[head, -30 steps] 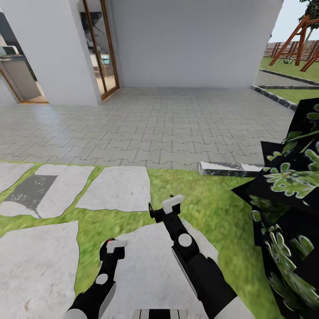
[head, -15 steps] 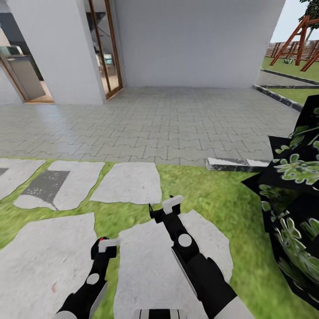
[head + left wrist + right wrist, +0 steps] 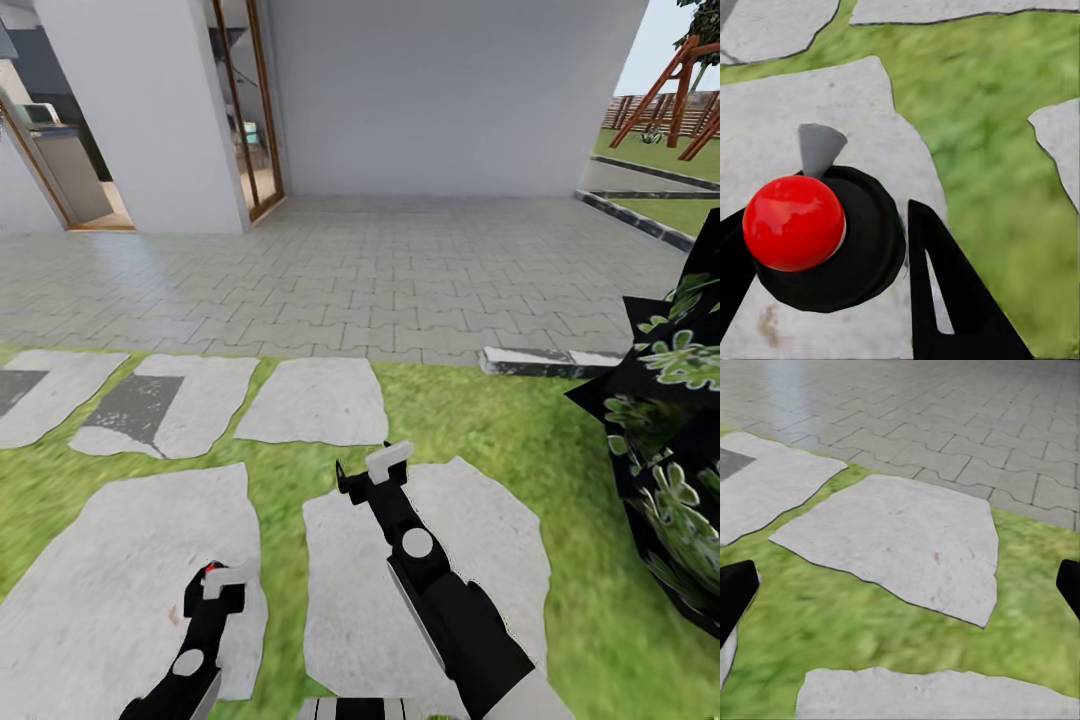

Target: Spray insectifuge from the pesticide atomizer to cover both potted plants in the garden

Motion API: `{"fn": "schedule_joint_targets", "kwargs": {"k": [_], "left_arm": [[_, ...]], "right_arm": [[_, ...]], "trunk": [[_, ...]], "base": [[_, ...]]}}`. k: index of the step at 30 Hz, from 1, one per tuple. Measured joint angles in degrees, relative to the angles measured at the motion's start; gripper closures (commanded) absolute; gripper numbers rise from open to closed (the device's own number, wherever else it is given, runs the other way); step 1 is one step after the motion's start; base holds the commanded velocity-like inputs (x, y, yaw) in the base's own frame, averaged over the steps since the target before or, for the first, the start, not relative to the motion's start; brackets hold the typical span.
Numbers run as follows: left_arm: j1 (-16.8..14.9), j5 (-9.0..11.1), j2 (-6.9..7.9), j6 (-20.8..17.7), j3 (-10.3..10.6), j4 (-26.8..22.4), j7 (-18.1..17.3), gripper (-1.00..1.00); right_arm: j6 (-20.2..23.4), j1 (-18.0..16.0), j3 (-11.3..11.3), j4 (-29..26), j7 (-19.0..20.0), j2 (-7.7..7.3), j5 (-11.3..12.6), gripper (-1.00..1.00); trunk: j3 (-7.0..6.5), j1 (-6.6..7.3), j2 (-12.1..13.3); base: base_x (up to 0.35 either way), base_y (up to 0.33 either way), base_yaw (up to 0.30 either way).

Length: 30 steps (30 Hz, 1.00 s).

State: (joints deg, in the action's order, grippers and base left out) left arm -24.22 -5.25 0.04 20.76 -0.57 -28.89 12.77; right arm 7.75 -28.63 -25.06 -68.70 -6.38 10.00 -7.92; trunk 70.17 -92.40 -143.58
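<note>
Right gripper [image 3: 385,468] hangs spread and empty over the stepping stone [image 3: 430,580] — left gripper [image 3: 222,580] holds a red-topped object; the atomizer, likely light and slick, wants a mid-body grip.

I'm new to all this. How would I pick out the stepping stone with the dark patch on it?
Start at the white building wall and come forward over the grey interlocking paving to the green lawn, where pale irregular stepping stones lie. In the row of stones next to the paving, take the flat pale stone with the dark grey patch. Its neighbour is plain pale all over.
</note>
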Motion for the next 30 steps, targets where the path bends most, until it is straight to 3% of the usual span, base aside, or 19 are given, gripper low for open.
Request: {"fn": "schedule_joint_targets", "kwargs": {"k": [3, 8, 12, 14, 20, 25, 27, 29, 30], "left_arm": [[2.60, 0.15, 1.00, 0.07, -0.06, 0.04, 0.28, 1.00], [5.56, 0.17, 1.28, 1.07, -2.50, 0.09, 0.33, 1.00], [7.38, 0.21, 1.19, 2.38, -4.27, 0.14, 0.29, 1.00], [7.84, 0.20, 1.14, 3.02, -4.61, 0.15, 0.29, 1.00], [9.44, 0.22, 1.13, 3.91, -4.95, 1.23, 0.29, 1.00], [10.61, 0.12, 1.11, 5.02, -4.96, 1.72, 0.28, 1.00], [11.18, 0.12, 1.12, 5.59, -4.97, 1.79, 0.27, 1.00], [11.56, 0.07, 1.08, 5.78, -4.92, 1.82, 0.24, 1.00], [11.70, 0.03, 1.06, 5.84, -4.87, 1.80, 0.22, 1.00]], "right_arm": [[-0.33, 0.05, 0.07, 2.87, -0.08, 0.00, -0.08, -1.00], [-8.45, 0.15, 0.40, 11.67, -1.08, -0.03, -0.54, -1.00], [-16.29, 0.27, 0.50, 22.23, -6.33, -2.61, -0.23, -1.00], [-21.13, 0.29, 0.52, 27.83, -8.97, -3.03, -0.16, -1.00], [-34.80, 0.31, 0.60, 45.57, -16.06, -3.17, -0.14, -1.00], [-40.65, 0.29, 0.60, 55.60, -18.43, -3.27, 0.11, -1.00], [-43.57, 0.33, 1.44, 59.87, -18.77, -3.44, 0.14, -1.00], [-45.35, 0.34, 3.47, 62.64, -18.88, -3.58, 0.12, -1.00], [-46.40, 0.37, 5.65, 64.06, -18.86, -3.76, 0.16, -1.00]], "trunk": [[0.00, 0.00, 0.00], [0.00, 0.00, 0.00], [0.00, 0.00, 0.00], [0.00, 0.00, 0.00], [0.00, 0.00, 0.00], [0.00, 0.00, 0.00], [0.00, 0.00, 0.00], [0.00, 0.01, 0.00], [0.00, 0.01, 0.00]], "base": [[-0.188, 0.271, 0.000], [-0.188, 0.271, 0.000], [-0.188, 0.271, 0.000], [-0.188, 0.271, 0.000], [-0.188, 0.271, 0.000], [-0.190, 0.271, 0.000], [-0.171, 0.228, 0.000], [-0.100, 0.130, 0.000], [-0.050, 0.065, 0.000]]}}
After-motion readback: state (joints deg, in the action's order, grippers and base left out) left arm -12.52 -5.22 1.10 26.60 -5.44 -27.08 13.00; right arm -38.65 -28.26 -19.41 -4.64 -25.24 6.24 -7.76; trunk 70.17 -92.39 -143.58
